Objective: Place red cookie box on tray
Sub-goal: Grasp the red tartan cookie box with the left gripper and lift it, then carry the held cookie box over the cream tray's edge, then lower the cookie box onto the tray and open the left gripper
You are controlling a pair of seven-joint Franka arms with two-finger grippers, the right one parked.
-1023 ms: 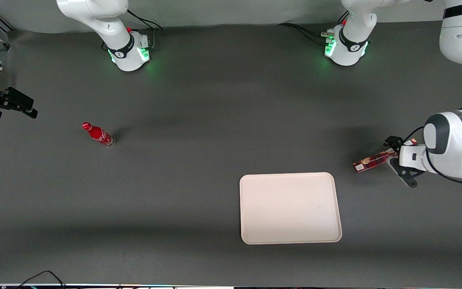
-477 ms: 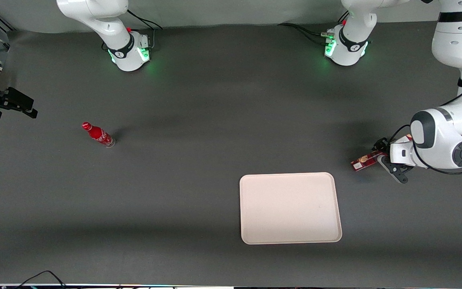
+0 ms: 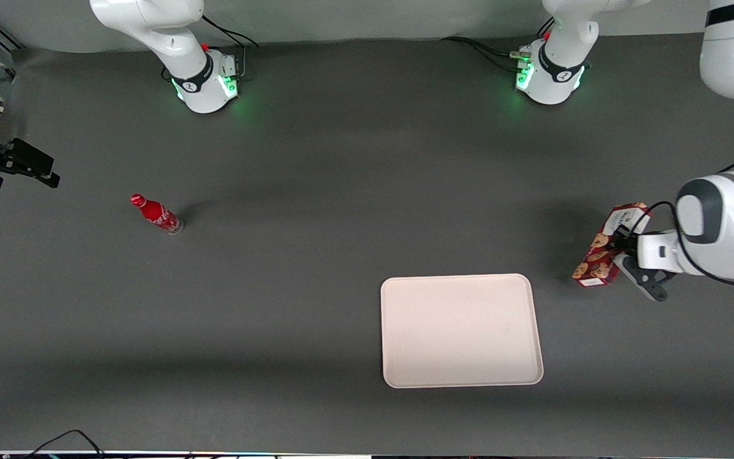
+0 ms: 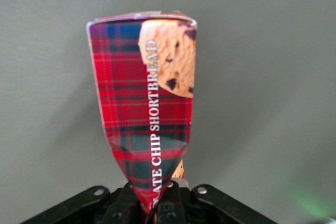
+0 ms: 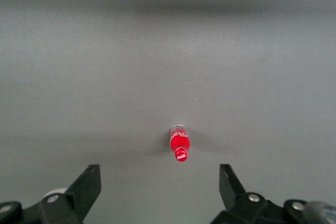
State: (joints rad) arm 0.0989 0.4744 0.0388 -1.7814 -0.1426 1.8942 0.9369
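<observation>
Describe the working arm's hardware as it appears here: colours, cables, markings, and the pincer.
The left arm is glossy white with rounded shells, a black band near its upper link and a dark grey joint cap. A thin black cable loops along the wrist. Its pincer, toward the working arm's end of the table, is black with visible screws. The base bears a black ring and glows green.

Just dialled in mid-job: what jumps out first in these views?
The red cookie box stands out first: it is pinched in the left arm's tool, lifted off the table toward the working arm's end. The big cream tray lies bare nearer the front camera, and a small red bottle stands alone toward the parked arm's end.
</observation>
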